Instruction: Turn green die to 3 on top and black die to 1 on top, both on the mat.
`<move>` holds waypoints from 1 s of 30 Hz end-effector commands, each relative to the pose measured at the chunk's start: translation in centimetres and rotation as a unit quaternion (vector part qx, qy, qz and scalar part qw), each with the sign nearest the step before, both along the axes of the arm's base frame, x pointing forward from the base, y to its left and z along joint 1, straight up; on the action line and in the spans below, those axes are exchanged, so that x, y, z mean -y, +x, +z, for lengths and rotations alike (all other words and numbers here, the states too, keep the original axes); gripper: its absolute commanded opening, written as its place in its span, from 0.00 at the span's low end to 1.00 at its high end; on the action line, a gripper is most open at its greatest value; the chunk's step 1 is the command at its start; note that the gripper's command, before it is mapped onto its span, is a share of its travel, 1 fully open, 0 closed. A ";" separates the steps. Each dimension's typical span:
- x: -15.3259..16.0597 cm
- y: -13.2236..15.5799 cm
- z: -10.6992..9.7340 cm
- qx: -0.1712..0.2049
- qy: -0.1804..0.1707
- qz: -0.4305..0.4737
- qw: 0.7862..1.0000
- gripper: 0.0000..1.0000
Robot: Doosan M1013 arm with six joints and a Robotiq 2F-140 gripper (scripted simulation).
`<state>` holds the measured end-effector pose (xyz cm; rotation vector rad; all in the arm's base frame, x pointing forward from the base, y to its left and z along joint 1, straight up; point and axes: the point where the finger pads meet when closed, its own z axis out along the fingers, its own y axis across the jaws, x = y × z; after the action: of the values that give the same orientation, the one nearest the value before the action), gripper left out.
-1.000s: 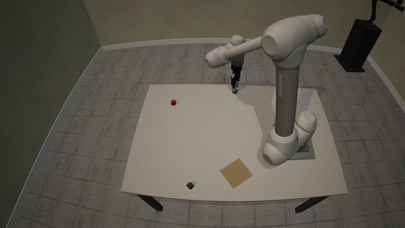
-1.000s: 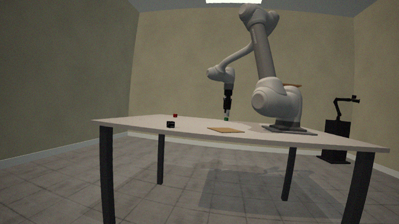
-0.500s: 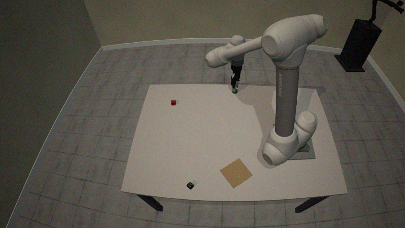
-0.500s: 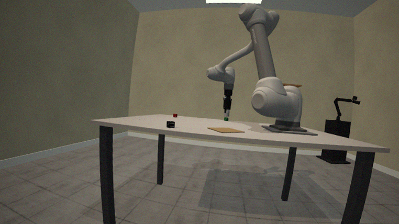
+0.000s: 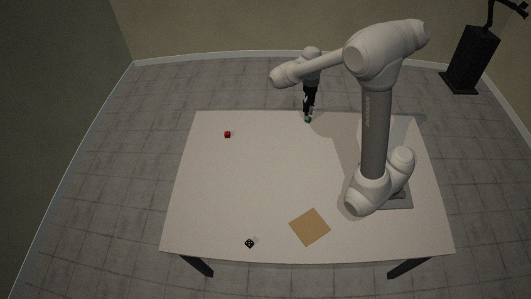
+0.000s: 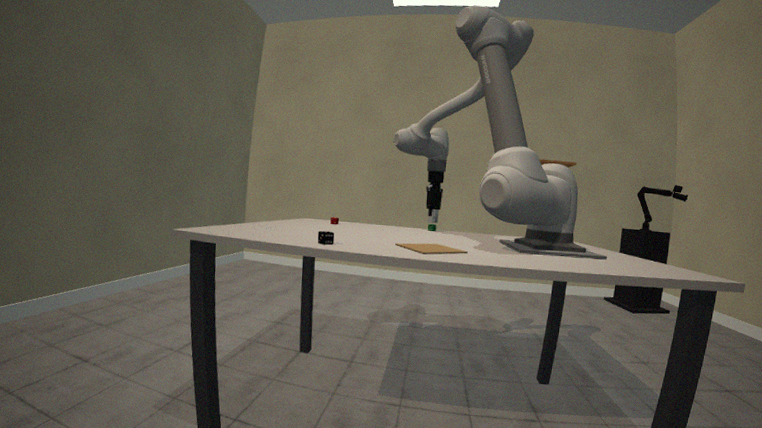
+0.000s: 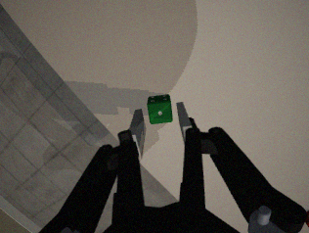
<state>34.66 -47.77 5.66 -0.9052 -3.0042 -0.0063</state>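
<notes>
The green die [image 7: 158, 109] lies flat on the white table near its far edge; it also shows in the overhead view [image 5: 307, 119]. My gripper [image 7: 160, 116] points straight down over it, partly open, with one fingertip on each side of the die and a small gap on both sides. In the side view the fingertips [image 6: 432, 218] hang just above the die [image 6: 430, 227]. The black die [image 5: 248, 243] lies near the front edge, left of the tan mat [image 5: 309, 226]. The red die [image 5: 227, 134] lies at the far left.
The table's far edge runs close beside the green die, with tiled floor beyond it in the wrist view. My arm's base [image 5: 378, 186] stands on the right side of the table. A black pedestal [image 5: 469, 59] stands on the floor at the far right.
</notes>
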 end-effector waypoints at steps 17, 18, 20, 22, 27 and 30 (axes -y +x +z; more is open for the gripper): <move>0.0 0.0 -0.6 0.000 0.000 0.000 1.000 0.35; 0.0 0.0 -0.7 0.000 0.000 0.000 1.000 0.35; 0.0 0.0 -1.1 0.000 0.000 0.000 1.000 0.35; 0.0 0.0 -1.5 0.000 0.000 0.000 1.000 0.35; 0.0 0.0 -2.2 0.000 0.000 0.000 1.000 0.35; 0.0 0.0 -2.7 0.000 0.000 0.000 1.000 0.35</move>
<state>34.66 -47.75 3.18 -0.9051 -3.0041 -0.0063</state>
